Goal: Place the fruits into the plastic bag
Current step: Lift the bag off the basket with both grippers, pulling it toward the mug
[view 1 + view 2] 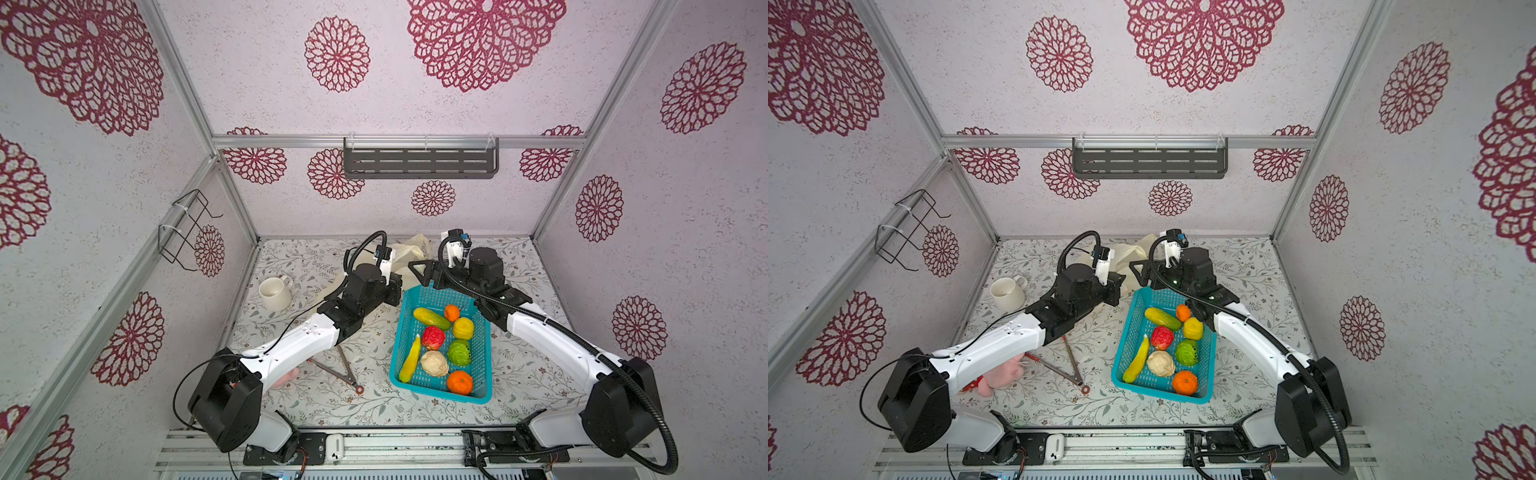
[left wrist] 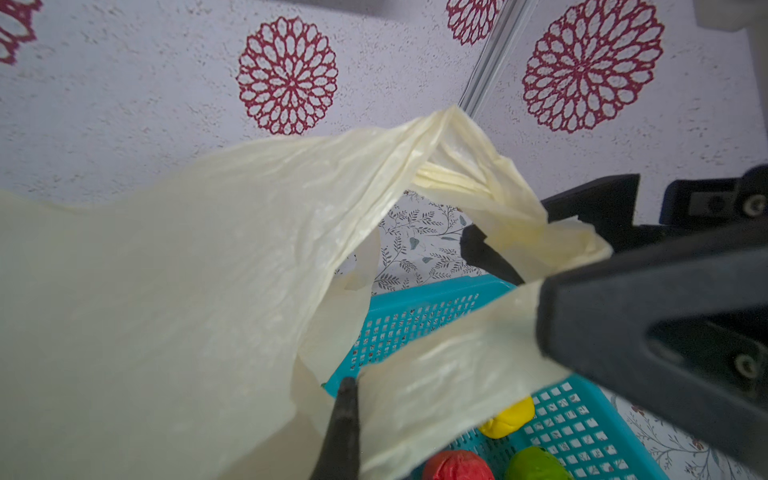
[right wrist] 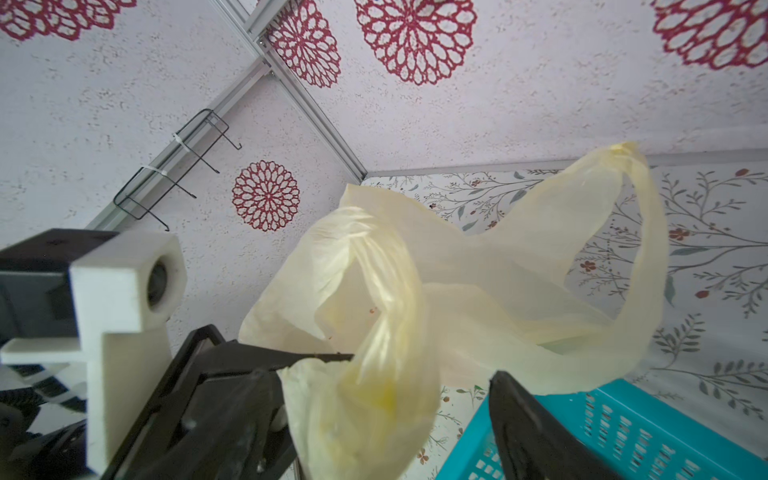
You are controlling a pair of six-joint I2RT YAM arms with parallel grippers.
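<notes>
- Both top views look steeply down from high above the front edge, taking in the whole surface (image 1: 316, 399) and the back wall (image 1: 291, 208).
- Each wrist view sits close up, facing the plastic bag (image 2: 208, 291); both share it and the teal basket (image 2: 415, 324).

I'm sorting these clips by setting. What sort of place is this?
Probably a staged robot test booth: flower-print panels in an aluminium frame, two arms mounted on a front rail, a basket of toy fruits on a floral tabletop.
</notes>
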